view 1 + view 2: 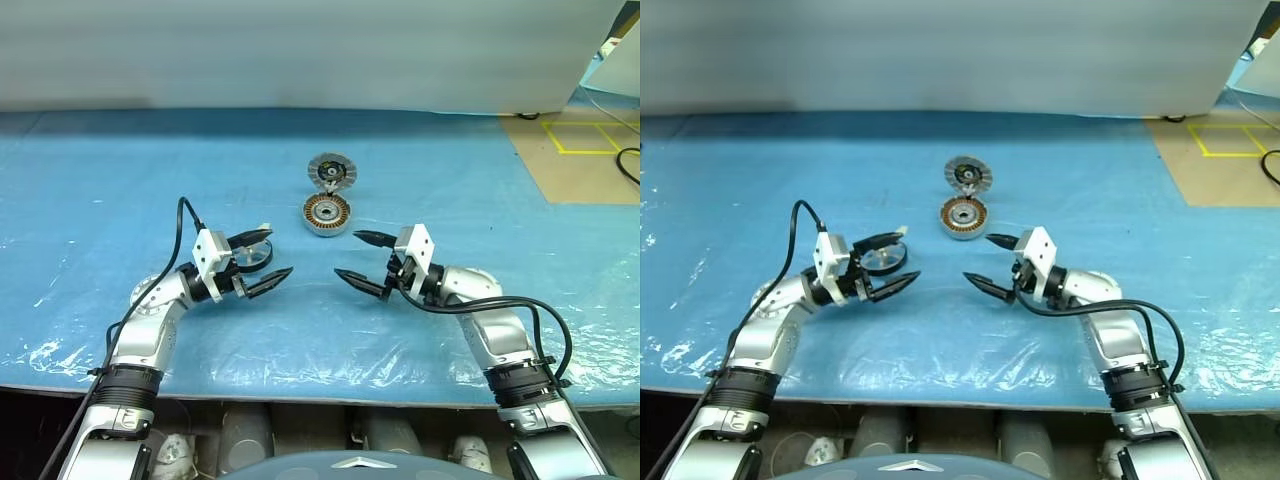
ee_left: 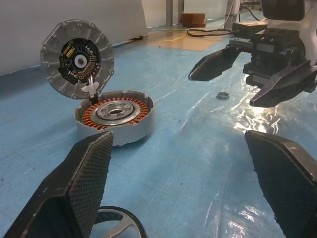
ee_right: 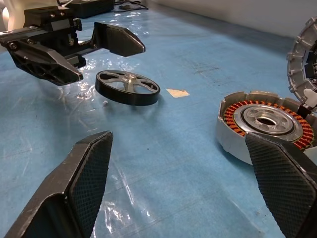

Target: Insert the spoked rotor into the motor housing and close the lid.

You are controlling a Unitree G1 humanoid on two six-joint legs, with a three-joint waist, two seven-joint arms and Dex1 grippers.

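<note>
The rotor [image 3: 128, 87] lies flat on the blue sheet [image 1: 100, 190], partly hidden behind the left gripper [image 1: 262, 258] in the head views. It sits just beyond those released jaws, ungrasped. The housing [image 1: 327, 215] stands farther off, lid [image 1: 331, 172] hinged upright. The right gripper [image 1: 365, 260] is likewise spread, empty

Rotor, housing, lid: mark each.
spoked rotor [image 3: 128, 87], right wrist view, on a spoke by the hub.
motor housing [image 2: 114, 113], left wrist view, on its pale centre.
lid [image 2: 77, 59], left wrist view, on its dark inner face.
</note>
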